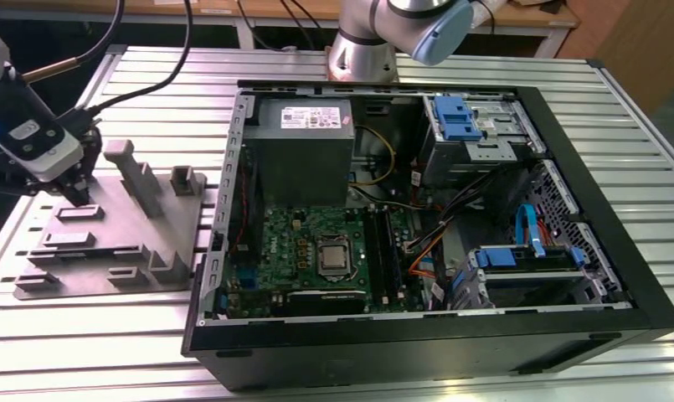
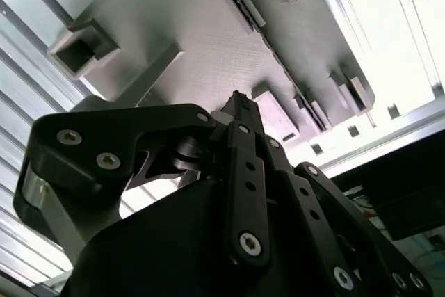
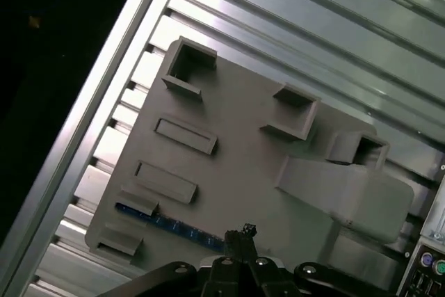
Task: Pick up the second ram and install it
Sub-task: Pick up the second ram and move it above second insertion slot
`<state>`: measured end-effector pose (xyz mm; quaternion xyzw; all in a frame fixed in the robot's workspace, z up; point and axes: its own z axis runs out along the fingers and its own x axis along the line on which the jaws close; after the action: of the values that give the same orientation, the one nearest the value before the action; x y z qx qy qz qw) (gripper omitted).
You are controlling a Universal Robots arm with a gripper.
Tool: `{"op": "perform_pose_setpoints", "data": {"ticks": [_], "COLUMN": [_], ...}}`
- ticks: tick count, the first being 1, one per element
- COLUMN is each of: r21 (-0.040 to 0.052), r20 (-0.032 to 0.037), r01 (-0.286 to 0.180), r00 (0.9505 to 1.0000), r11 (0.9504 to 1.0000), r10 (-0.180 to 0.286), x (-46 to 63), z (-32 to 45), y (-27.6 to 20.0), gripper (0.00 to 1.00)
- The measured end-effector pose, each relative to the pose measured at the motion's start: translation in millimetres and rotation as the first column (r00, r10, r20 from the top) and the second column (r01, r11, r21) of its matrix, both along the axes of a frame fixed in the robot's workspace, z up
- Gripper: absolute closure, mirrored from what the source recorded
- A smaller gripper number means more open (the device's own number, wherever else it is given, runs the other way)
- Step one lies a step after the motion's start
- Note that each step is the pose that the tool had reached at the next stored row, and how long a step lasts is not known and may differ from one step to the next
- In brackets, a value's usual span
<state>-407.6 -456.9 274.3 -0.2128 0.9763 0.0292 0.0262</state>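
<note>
I'm hovering the end effector (image 3: 242, 233) at the second ram (image 3: 161, 220), propped edge-up in the grey holder (image 3: 236, 144) for pinching; the jaws are clenched on nothing.

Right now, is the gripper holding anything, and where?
No: the gripper is down at the ram, which lies in the tray; grip empty.

Right beneath the gripper (image 1: 79, 194) we see a grey holder plate (image 1: 113, 239) with raised blocks and pockets, lying on a slotted aluminium table (image 1: 91, 322). Its tall upright block (image 1: 136, 176) stands just beside the gripper. Well apart from the gripper, toward the exterior view's right, an open black computer case (image 1: 426, 347) lies on the table, showing a grey power supply (image 1: 303, 138), a green motherboard (image 1: 280, 243) and blue drive brackets (image 1: 454, 117).
</note>
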Motion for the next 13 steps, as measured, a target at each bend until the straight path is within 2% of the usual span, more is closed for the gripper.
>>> {"op": "perform_pose_setpoints", "data": {"ticks": [4, 7, 10, 13], "r21": [0.0, 0.0, 0.0, 0.0], "r20": [0.0, 0.0001, 0.0, 0.0001], "r01": [-0.072, -0.127, -0.18, -0.234], "r00": [0.9974, 0.9919, 0.9837, 0.9722], "r11": [0.9974, 0.9919, 0.9837, 0.9722], "r10": [0.072, 0.127, 0.18, 0.234], "x": [0.0, 0.0, 0.0, 0.0], "z": [-1.4, -2.6, -3.7, -4.9], "y": [0.0, 0.0, 0.0, 0.0], "gripper": [0.9, 0.9, 0.9, 0.9]}}
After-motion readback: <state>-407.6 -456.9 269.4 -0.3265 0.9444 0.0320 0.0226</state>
